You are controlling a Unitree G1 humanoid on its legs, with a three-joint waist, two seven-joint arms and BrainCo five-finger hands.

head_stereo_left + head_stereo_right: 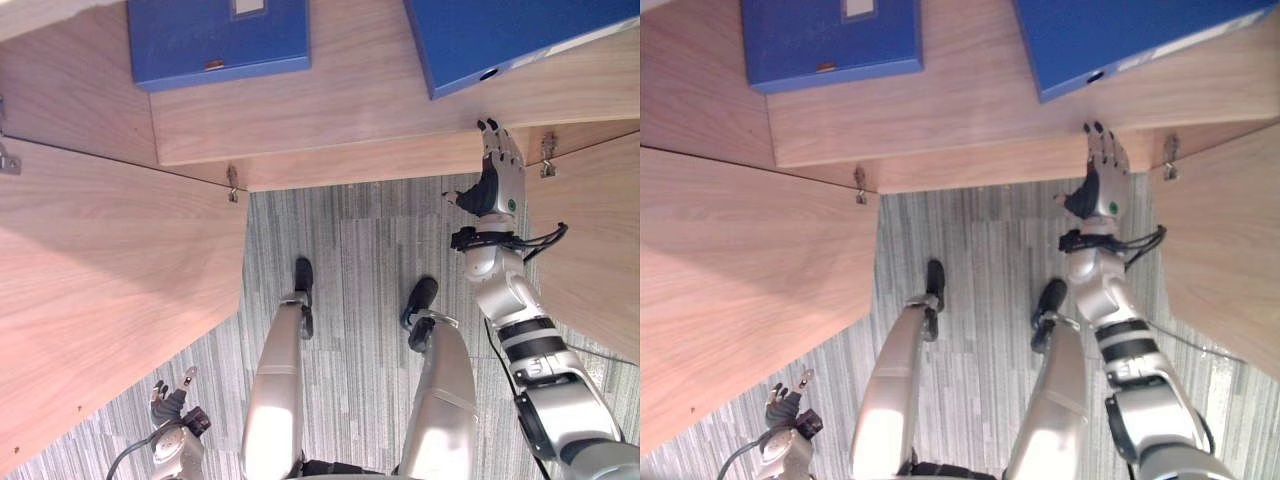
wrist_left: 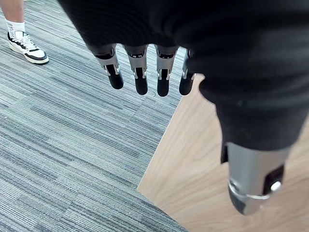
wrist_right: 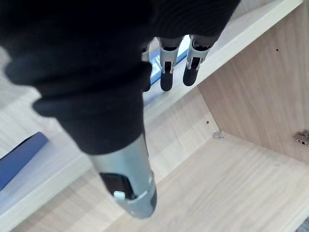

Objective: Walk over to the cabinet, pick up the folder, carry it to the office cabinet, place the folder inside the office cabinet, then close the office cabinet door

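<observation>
Blue folder (image 1: pixel 500 40) is lying on the wooden shelf (image 1: pixel 350 100); the right hand (image 1: pixel 505 175) is reaching just below it, fingers straight, empty; the left hand (image 1: pixel 170 408) is hanging low, fingers relaxed.

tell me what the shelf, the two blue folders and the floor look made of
Shelf: pale wood-grain board, matt, likely laminate. Left folder and right folder: smooth blue covers, probably plastic-coated card. Floor: grey striped carpet, looks woven.

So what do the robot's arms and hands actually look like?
The right arm is silver-grey and rounded, with black bands and black cables looping at the wrist. The right hand has silver fingers with dark tips and a green dot. The left hand matches, under a dark ribbed cover.
</observation>
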